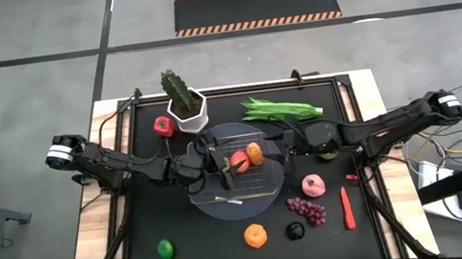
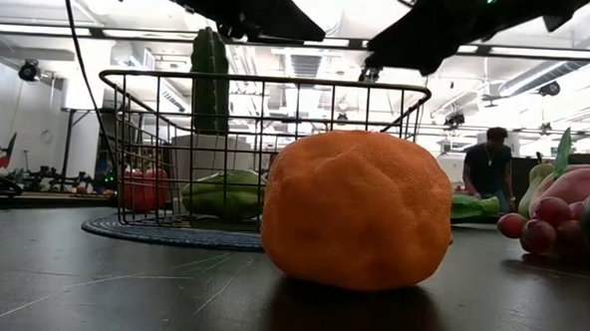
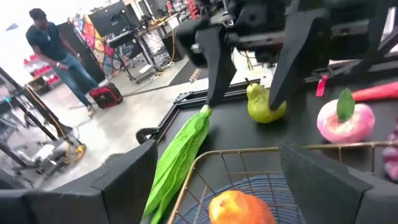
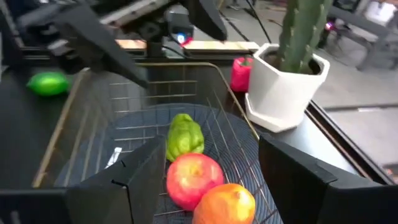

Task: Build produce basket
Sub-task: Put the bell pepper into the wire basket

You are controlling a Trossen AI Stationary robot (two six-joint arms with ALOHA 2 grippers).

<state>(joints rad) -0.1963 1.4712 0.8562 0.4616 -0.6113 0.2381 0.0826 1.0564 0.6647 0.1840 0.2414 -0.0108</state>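
The silver wire basket (image 1: 237, 170) stands on its round grey base in the middle of the black table. Inside it lie a red apple (image 4: 193, 177), an orange fruit (image 4: 227, 202) and a green fruit (image 4: 185, 138). My left gripper (image 1: 217, 163) hovers open over the basket's left rim, pointing right. My right gripper (image 1: 285, 141) hovers open at the basket's right rim, pointing left. The two face each other and hold nothing. Loose produce lies around: a green bean bunch (image 1: 281, 108), a red pepper (image 1: 162, 126), a lime (image 1: 166, 249), an orange (image 1: 255, 235), grapes (image 1: 307, 210), a red chili (image 1: 347, 207).
A cactus in a white hexagonal pot (image 1: 184, 102) stands just behind the basket's far left corner. A pink fruit (image 1: 313, 185) and a dark round fruit (image 1: 295, 230) lie right of and in front of the basket. A pear (image 3: 266, 106) sits under my right arm. A person stands in the room beyond.
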